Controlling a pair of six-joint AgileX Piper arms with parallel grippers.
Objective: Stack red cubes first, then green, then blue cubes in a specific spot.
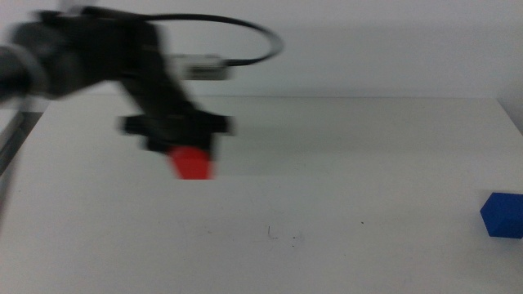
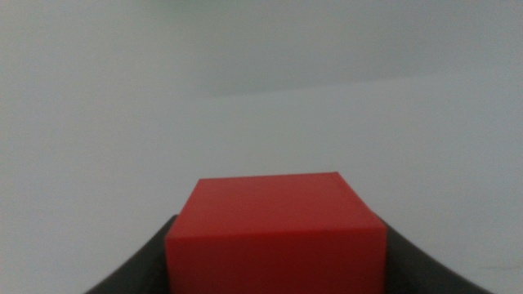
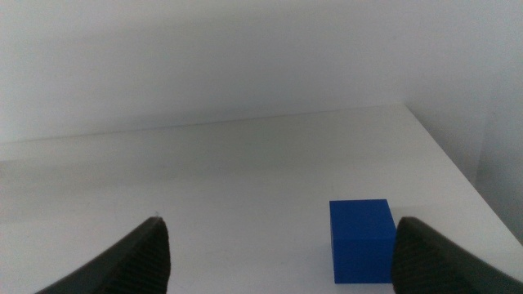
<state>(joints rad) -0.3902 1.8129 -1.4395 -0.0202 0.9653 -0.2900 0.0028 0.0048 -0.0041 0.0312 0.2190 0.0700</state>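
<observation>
The left gripper (image 1: 189, 159) is hanging over the left part of the white surface (image 1: 343, 188), and it looks blurry in the middle view. It is holding the red cube (image 1: 193, 163) tight between its two dark jaws, one jaw on each side. In the left wrist view the red cube (image 2: 275, 233) is filling the space between the jaws of the left gripper (image 2: 275, 261). The cube is sitting up in the air, not touching the surface. The blue cube (image 1: 502, 215) is resting on the surface at the far right, well apart from the red one. The right gripper (image 3: 278, 257) is waiting near the blue cube (image 3: 362, 239) with its jaws wide apart, and the cube is lying well beyond and below them. A few tiny dark specks (image 1: 282, 236) are showing on the surface near the middle. The green cube is not showing in any view.
</observation>
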